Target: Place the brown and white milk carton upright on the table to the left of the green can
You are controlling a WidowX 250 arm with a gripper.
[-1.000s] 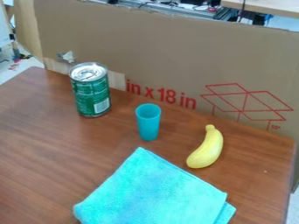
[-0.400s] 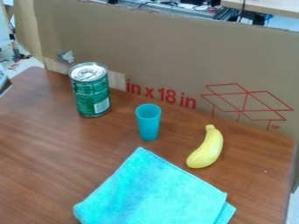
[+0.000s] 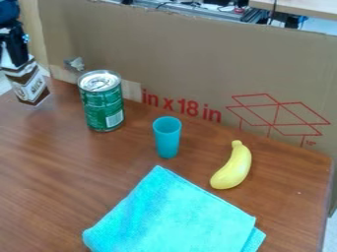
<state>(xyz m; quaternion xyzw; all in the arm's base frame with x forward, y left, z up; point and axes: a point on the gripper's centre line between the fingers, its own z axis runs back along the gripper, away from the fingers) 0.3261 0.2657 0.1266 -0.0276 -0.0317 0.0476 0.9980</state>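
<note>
A single turquoise cloth (image 3: 174, 214) lies folded in the foreground of the brown wooden table (image 3: 39, 162), its near end cut off by the bottom of the frame; how many layers the fold hides cannot be told. Right of center, one yellow banana (image 3: 235, 167) curves on the tabletop beyond the cloth, stem end pointing away. One teal cup (image 3: 168, 142) stands upright near the middle, its mouth open, the inside of its base out of sight. Farther back and to the left, one green can (image 3: 103, 106) stands upright, silver lid up, its rear side hidden.

At the upper left, one black gripper (image 3: 15, 55), partly cropped by the frame's edge, has its fingers clamped on one brown-and-white carton (image 3: 26, 84). The carton leans, its bottom end angled toward the can but apart from it; its upper end is partly covered by the grip, and whether its base touches the table is hard to make out.

Behind the tabletop rises one cardboard panel (image 3: 197, 64) with red print and line drawings, a crumpled scrap (image 3: 76, 64) on its left part. Beyond its upper edge, equipment and cables (image 3: 197, 10) show only in part, too jumbled to count, beside the cropped corner of a pale wooden surface (image 3: 306, 7) at the upper right.
</note>
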